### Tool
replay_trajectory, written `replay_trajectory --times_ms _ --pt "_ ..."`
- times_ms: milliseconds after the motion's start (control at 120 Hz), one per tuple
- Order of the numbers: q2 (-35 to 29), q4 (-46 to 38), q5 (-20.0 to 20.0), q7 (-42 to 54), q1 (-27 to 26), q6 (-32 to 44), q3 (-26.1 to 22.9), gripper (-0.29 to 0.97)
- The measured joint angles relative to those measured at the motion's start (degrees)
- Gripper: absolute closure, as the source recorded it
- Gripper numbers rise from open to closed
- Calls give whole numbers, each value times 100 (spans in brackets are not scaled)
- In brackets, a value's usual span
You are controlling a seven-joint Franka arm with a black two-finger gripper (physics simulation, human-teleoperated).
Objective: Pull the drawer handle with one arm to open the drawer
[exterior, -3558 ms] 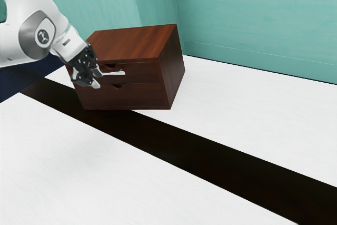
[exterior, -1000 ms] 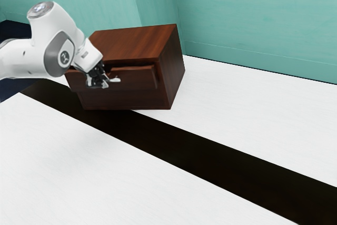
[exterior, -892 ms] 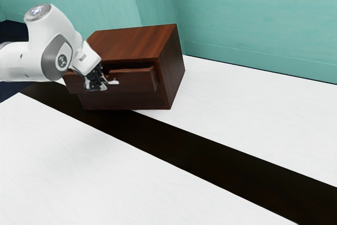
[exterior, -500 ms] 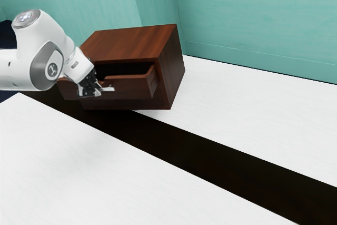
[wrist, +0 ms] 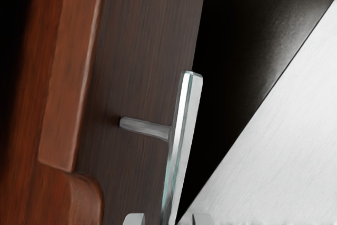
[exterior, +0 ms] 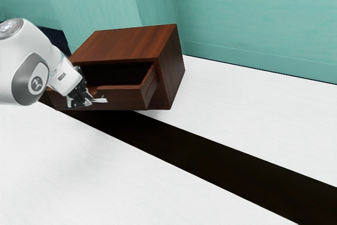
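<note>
Teal wall [exterior: 253, 14] closes the scene behind a white table [exterior: 247, 104] crossed by a broad black stripe [exterior: 210, 156]. At the exterior view's left, my white arm [exterior: 31, 75] comes in low over the table, and my gripper [exterior: 81, 98] sits at the front of the drawer [exterior: 126, 92], on the near end of the handle [exterior: 100, 100]. Whether my hand is clamped on that silver bar or only set about it I cannot tell.

From my hand, the handle runs straight ahead as a slim bar with a bright edge. It is held off the drawer's dark front panel by a short post [wrist: 145, 126], so a narrow gap lies between bar and wood. The drawer's lighter top edge runs beyond that panel.

The drawer stands well out of the cabinet [exterior: 126, 43]. Its side wall shows past my hand, and a dark open mouth gapes above it under the cabinet's top. The drawer's front edge reaches out over the black stripe, just beside my wrist.

Beyond the cabinet, away from my hand toward the exterior view's right, the table is open: the stripe runs on diagonally, with flat white surface on both sides of it up to the wall's foot. On my side of the handle, stripe and white table lie below and behind the hand.
</note>
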Motion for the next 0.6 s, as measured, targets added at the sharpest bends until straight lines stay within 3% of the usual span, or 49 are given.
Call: replay_trajectory --times_ms 417,600 --pt "-332 -411 -8 3 -24 32 1 64" --pt "-755 -769 -9 3 2 31 5 65"
